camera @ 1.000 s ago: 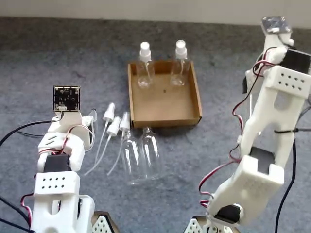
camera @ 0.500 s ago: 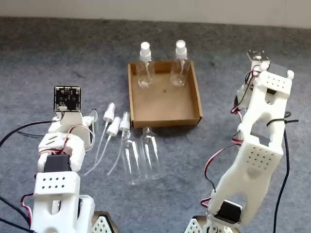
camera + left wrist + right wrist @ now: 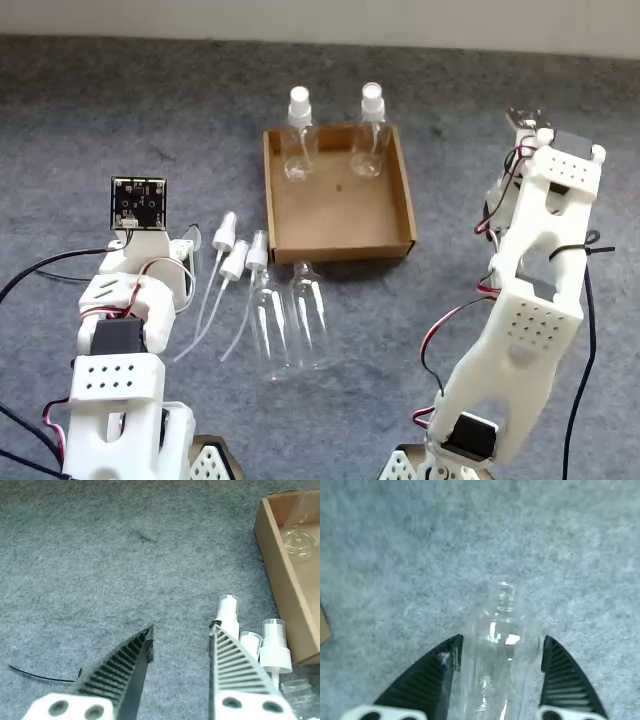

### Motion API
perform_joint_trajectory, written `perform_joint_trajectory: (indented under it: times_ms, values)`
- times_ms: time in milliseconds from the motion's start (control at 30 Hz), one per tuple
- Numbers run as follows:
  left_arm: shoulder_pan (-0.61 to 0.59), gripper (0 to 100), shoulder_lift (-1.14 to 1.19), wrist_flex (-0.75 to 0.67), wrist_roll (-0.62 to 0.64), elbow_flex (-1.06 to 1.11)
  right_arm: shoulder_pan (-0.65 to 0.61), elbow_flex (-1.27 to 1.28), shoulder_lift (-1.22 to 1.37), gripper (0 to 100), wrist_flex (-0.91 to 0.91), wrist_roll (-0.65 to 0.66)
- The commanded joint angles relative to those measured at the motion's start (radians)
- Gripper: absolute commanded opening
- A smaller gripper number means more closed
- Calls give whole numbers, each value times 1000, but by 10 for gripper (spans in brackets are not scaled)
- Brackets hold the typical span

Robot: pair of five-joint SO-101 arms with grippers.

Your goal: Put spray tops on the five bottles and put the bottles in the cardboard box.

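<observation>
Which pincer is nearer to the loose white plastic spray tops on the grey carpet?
Left. The left pincer sits right beside the white plastic spray tops. The right pincer is to the right of the brown cardboard box, around a capless clear plastic bottle.

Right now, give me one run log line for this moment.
box: two capped bottles | table: two uncapped bottles, three spray tops | left gripper: open beside them | right gripper: at fifth bottle
</observation>
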Motion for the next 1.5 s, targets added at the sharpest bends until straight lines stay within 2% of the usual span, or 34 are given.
perform_joint_trajectory:
  times_ms: [0, 467, 667, 833, 900, 1100, 1467]
  values:
    - [12, 178, -10, 3, 5, -27, 5, -58, -7, 200, 10, 43]
    - [12, 178, -10, 3, 5, -25, 13, -67, 84, 190, 10, 43]
    - [12, 178, -10, 3, 5, -25, 12, -68, 30, 52, 4, 46]
    - [12, 178, -10, 3, 5, -25, 8, -68, -10, 46, 7, 49]
    - [12, 178, -10, 3, 5, -25, 13, -67, -18, 60, 12, 48]
    - [12, 178, -10, 3, 5, -25, 10, -61, -13, 250, 62, 48]
    - [12, 178, -10, 3, 5, -25, 8, -67, -13, 254, 59, 48]
